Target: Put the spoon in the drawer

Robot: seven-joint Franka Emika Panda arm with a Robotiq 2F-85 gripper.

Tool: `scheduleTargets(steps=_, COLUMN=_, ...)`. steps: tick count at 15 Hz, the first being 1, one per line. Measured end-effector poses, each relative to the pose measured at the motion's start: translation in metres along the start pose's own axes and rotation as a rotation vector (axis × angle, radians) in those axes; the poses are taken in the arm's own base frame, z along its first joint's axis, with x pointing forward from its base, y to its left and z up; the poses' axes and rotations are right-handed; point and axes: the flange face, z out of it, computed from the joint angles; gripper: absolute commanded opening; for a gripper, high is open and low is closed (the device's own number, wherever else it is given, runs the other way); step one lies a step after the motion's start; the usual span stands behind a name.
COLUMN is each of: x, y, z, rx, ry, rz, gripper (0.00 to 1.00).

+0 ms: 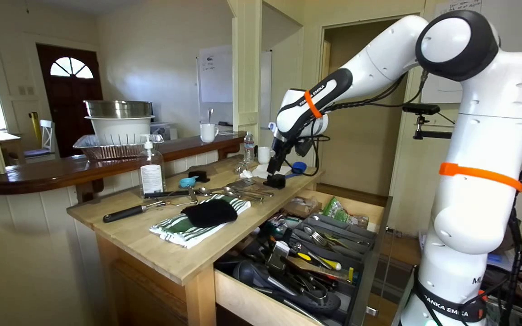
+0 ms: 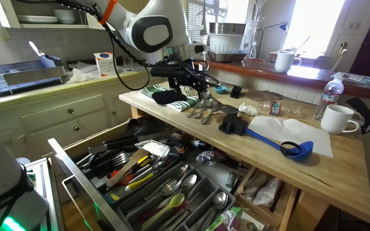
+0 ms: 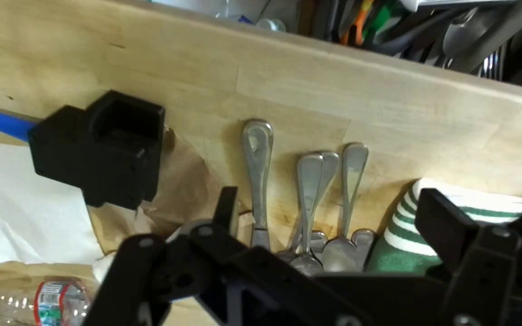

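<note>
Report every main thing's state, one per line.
Wide pale wooden drawer: open, utensils inside
Black jaws: open, nothing gripped
Silver metal spoons: lying on the wooden counter
Green-white striped towel: folded
White mug on the counter: upright
Clear plastic bottle beside the mug: upright
Clear red-labelled bottle: lying sideways

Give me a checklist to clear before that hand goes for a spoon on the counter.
1. The hand open, holding nothing: ok; its fingers stand apart in the wrist view.
2. Any spoons in line with the gap: ok; some show between the fingers.
3. One spoon lying free: not ok; bowls and handles crowd and overlap.
4. The towel clear of the hand: cannot tell; a finger covers part of it in the wrist view.
5. The drawer open: ok; pulled out in both exterior views.
6. Room in the tray: cannot tell; cutlery hides much of it.
</note>
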Motion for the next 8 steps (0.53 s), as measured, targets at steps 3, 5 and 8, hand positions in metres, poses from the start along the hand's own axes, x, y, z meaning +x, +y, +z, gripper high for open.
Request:
scheduleTargets(steps=3, x=0.035, y=-0.009, z=0.022, rx=-0.001, ry=0.001, rz=-0.028, gripper=1.00)
scheduleTargets(steps=5, x=0.052, y=-0.009, z=0.039, rx=-0.010, ry=0.022, rz=-0.032, gripper=1.00)
scheduleTargets(steps=8, x=0.068, y=-0.004, z=0.060, rx=-0.035, ry=0.084, rz=-0.029, gripper=1.00)
